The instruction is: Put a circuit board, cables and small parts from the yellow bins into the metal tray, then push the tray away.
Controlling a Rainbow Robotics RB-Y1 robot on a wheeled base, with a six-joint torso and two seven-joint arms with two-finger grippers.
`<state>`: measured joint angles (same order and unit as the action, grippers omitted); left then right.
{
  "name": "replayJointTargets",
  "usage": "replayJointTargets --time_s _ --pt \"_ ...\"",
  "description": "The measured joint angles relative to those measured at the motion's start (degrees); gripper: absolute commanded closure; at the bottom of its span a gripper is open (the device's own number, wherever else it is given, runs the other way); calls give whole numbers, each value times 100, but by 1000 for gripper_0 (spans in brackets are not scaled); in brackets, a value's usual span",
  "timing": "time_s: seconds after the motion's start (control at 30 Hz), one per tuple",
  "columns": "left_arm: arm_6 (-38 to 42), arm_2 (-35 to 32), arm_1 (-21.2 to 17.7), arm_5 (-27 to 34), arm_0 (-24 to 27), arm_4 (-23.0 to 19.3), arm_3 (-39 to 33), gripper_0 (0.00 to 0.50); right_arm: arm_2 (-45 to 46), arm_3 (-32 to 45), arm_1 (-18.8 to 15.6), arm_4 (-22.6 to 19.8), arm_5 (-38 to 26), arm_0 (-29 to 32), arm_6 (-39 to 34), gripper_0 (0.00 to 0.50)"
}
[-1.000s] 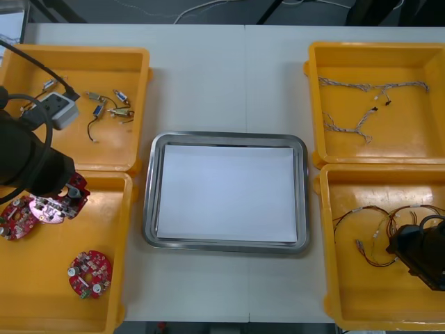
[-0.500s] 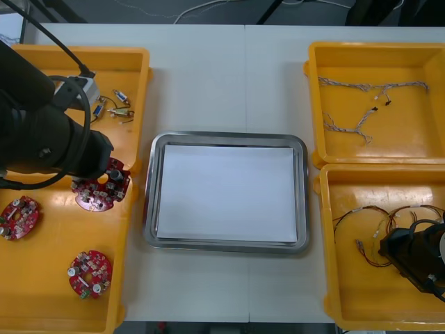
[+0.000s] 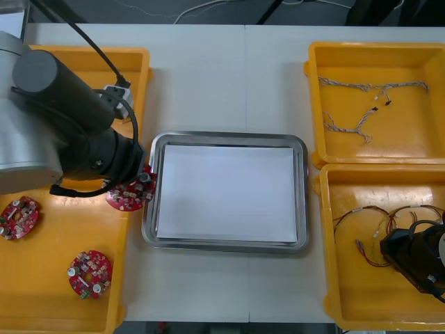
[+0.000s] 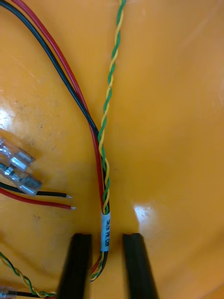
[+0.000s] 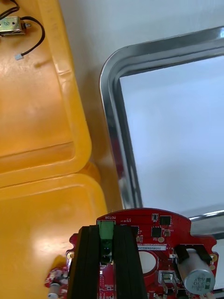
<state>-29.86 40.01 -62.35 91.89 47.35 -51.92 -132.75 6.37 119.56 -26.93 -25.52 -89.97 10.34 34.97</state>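
My left gripper is shut on the green connector of a round red circuit board. In the front view this board hangs over the gap between the near left yellow bin and the left rim of the metal tray, under my left gripper. My right gripper is low in the near right bin. In the right wrist view its fingers stand a little apart on either side of a twisted green and yellow cable bundled with red and black wires, without touching it.
Two more red boards lie in the near left bin. A small metal part lies in the far left bin. Twisted blue and white cables lie in the far right bin. The tray is white inside.
My left arm has carried the circuit board to the right, out of the near left bin to the tray's left rim. The right gripper has shifted slightly left in its bin.
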Motion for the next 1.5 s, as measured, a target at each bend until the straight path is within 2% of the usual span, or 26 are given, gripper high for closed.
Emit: replayJointTargets --time_s 0.17,0.47,0.73,1.03,1.13,1.3,1.5 --pt "645 125 433 1 59 286 289 500 -1 0 0 4 7 2 0 500" --pt "653 486 1000 2 60 921 770 500 -1 101 -4 3 -107 -60 0 500" --pt "653 750 1411 4 61 1214 1131 500 4 820 -136 -20 -804 -173 0 500" --pt "653 1100 1855 25 61 1696 1416 500 72 1500 -383 -227 -1215 -235 15 500" --pt "653 1198 1967 28 39 1897 1472 500 176 1664 -459 -421 -1365 -268 308 500" --pt "653 1206 2052 28 -139 2198 1466 500 537 1862 -500 -863 -1667 -366 1549 500" --pt "652 1206 2059 28 -413 2441 1409 500 772 2187 -573 -985 -1960 -485 2131 500"
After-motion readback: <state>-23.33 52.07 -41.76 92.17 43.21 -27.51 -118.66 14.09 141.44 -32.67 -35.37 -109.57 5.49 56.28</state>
